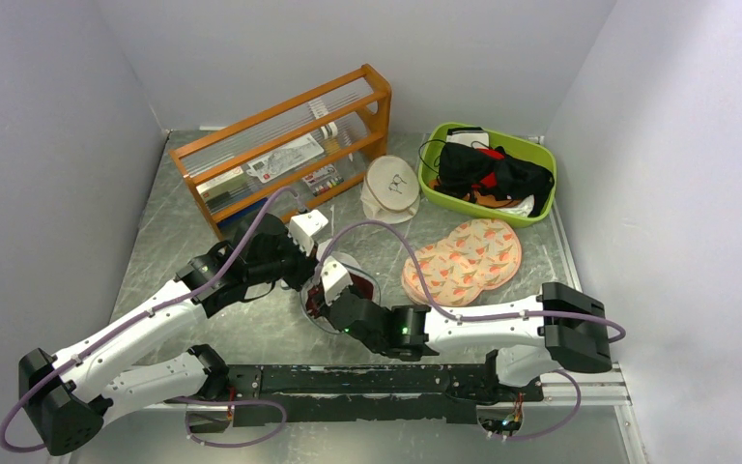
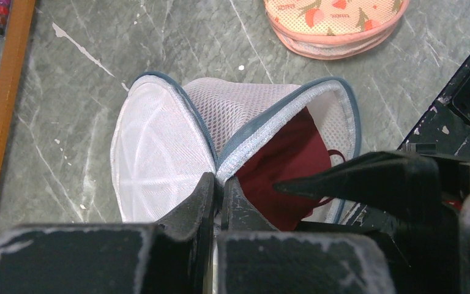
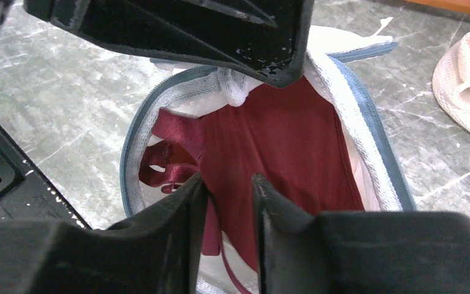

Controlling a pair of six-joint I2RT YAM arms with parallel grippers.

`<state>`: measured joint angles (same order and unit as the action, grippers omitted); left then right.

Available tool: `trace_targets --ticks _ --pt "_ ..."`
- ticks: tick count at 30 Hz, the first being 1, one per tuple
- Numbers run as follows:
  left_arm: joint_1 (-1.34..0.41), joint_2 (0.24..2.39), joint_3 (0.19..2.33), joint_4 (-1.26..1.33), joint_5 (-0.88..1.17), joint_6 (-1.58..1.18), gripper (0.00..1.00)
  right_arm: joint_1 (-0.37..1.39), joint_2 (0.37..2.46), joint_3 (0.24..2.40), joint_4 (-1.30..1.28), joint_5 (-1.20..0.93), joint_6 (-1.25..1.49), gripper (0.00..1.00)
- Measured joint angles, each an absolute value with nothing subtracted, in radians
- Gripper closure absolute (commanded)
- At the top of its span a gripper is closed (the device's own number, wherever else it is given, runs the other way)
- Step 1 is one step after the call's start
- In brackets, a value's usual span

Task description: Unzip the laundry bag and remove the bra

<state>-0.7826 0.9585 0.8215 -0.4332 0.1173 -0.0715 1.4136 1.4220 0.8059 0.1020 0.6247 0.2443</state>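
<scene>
Below centre, our left jaws clench the laundry bag (image 2: 159, 159) rim; our right jaws straddle the bra (image 3: 281, 147), grip unclear. Its strap could snag the rim.

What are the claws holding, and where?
Left claw pinches the rim of the laundry bag. Right claw straddles the bra; whether it grips cannot be told.

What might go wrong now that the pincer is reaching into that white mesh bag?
The right pincer straddles only a fold of the dark red fabric bra, so it may slip free. The bra's loose strap lies by the rim of the round white mesh laundry bag and may snag. The left pincer pinches just the rim, so the bag could lift along.
</scene>
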Motion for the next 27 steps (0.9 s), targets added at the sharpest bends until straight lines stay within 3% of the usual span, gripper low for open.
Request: trace_targets --ticks 10,19,25,27 --pt "-0.783 0.958 0.821 -0.434 0.117 -0.072 0.93 1.383 1.364 0.774 0.109 0.505 0.286 0.48" --pt "-0.783 0.958 0.821 -0.434 0.117 -0.072 0.93 1.381 1.394 0.785 0.126 0.529 0.303 0.53" --pt "-0.783 0.958 0.821 -0.433 0.117 -0.072 0.93 1.375 1.441 0.799 0.132 0.545 0.302 0.42" --pt "-0.783 0.960 0.822 -0.433 0.117 -0.072 0.93 1.375 1.452 0.799 0.136 0.536 0.302 0.30"
